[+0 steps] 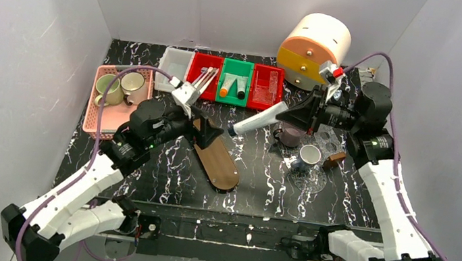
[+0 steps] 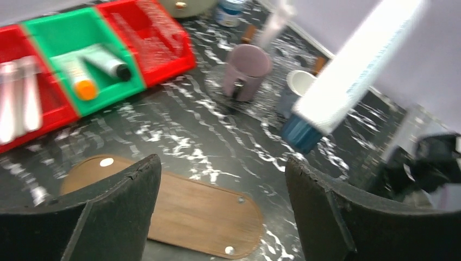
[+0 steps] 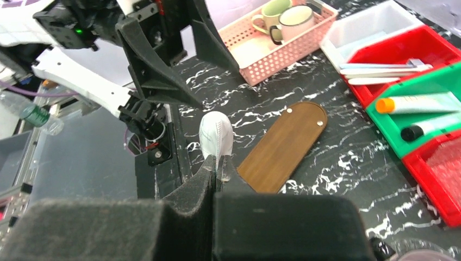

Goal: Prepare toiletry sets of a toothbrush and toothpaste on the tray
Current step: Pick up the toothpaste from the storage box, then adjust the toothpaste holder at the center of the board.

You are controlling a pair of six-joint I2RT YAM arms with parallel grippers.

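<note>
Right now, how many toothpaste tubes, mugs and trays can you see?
Toothpaste tubes: 3 (orange-capped tube, black-capped tube, blue-capped tube in the right pincer)
Mugs: 4 (pale green mug, cream mug, purple mug, blue-and-white mug)
Wooden tray: 1
Total: 8

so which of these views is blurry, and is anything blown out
Left wrist view: motion-smeared throughout, with the toothpaste tube and the green bin both soft. Right wrist view: crisp on the wooden tray, but the right gripper, close to the lens, is out of focus, and the tube's white end looks nearly washed out. Top external view: sharp and evenly lit.
</note>
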